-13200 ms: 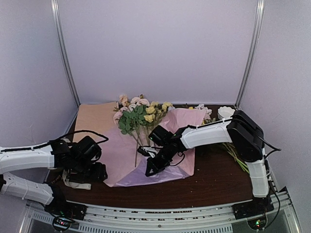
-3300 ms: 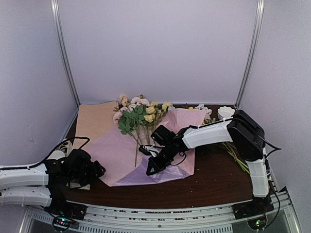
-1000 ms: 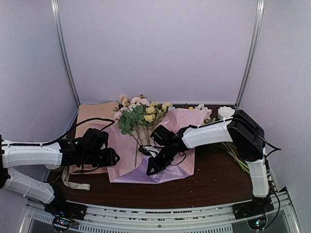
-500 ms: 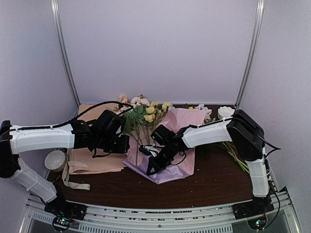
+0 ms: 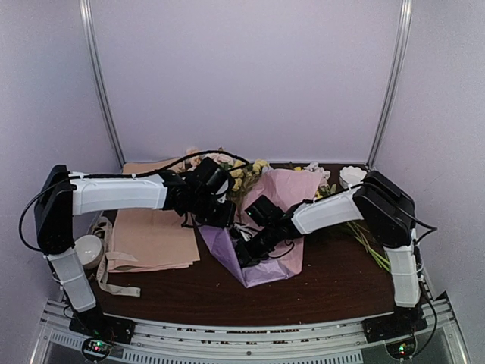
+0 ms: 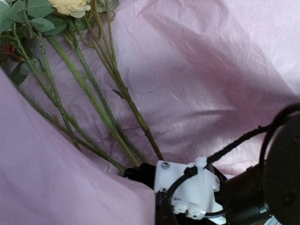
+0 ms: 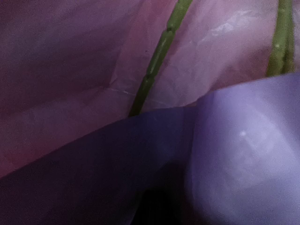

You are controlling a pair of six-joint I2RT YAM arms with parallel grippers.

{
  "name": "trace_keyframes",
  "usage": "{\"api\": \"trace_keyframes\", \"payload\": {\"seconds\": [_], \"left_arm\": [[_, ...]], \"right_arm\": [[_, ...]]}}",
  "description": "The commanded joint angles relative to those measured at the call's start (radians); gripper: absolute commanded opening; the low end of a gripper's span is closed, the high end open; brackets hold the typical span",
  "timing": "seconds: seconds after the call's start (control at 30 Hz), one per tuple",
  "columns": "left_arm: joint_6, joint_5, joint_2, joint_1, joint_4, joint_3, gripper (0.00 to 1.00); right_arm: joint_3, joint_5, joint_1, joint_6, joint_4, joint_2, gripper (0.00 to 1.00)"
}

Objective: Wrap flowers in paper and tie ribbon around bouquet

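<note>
Since half a second ago your left arm has swung further right across the table, dragging the left side of the paper (image 5: 261,269) over the stems. The tan sheets (image 5: 151,235) beneath it now lie uncovered.

Clearances: the folded paper's near corner stops short of the table's (image 5: 333,287) front edge. Bare wood lies to the near right of it. The two grippers are close together over the fold.

The left gripper (image 5: 217,211) is closed on the paper's edge, above the stems. The right gripper (image 5: 246,252) is closed at the low end of the stems (image 6: 101,110), with lilac paper draped over it. You cannot tell whether it pinches anything.

Condition: the paper shows its lilac face on the fold and its creased pink face behind. The flowers (image 5: 246,173) lie at mid-table on the pink face, heads toward the rear wall.

Count: one purple sheet, one bunch on it, one ribbon (image 5: 112,282) loose at the near left, two round white objects (image 5: 86,249), and one second bunch (image 5: 369,244) at the right. The number of tan sheets cannot be read.
</note>
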Motion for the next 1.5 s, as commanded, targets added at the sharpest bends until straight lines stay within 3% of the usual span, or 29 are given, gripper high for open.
{"api": "trace_keyframes", "payload": {"seconds": [0.0, 0.33, 0.63, 0.8, 0.9, 1.07, 1.13, 1.23, 1.37, 1.47], "left_arm": [[0.038, 0.056, 0.057, 0.060, 0.036, 0.055, 0.00], [0.109, 0.148, 0.236, 0.114, 0.047, 0.173, 0.00], [0.122, 0.157, 0.309, 0.125, 0.051, 0.199, 0.00], [0.124, 0.155, 0.312, 0.127, 0.049, 0.210, 0.00], [0.123, 0.156, 0.311, 0.132, 0.043, 0.213, 0.00], [0.126, 0.161, 0.310, 0.134, 0.042, 0.213, 0.00], [0.129, 0.160, 0.310, 0.133, 0.041, 0.214, 0.00], [0.134, 0.159, 0.308, 0.134, 0.036, 0.214, 0.00], [0.146, 0.157, 0.301, 0.134, 0.032, 0.209, 0.00], [0.173, 0.151, 0.285, 0.134, 0.023, 0.213, 0.02]], "right_arm": [[-0.096, 0.046, -0.025, 0.125, 0.189, -0.080, 0.02], [-0.265, 0.185, -0.048, 0.168, 0.327, -0.240, 0.08], [-0.374, 0.429, -0.061, 0.108, 0.284, -0.457, 0.19], [-0.311, 0.413, -0.057, 0.014, 0.235, -0.459, 0.33], [-0.274, 0.403, -0.044, -0.009, 0.202, -0.426, 0.48], [-0.224, 0.437, -0.017, -0.037, 0.142, -0.373, 0.52], [-0.197, 0.468, -0.008, -0.061, 0.121, -0.348, 0.51], [-0.161, 0.489, -0.006, -0.071, 0.086, -0.318, 0.40], [-0.175, 0.518, -0.007, -0.063, 0.100, -0.329, 0.02], [-0.209, 0.524, -0.008, -0.049, 0.111, -0.347, 0.00]]}}
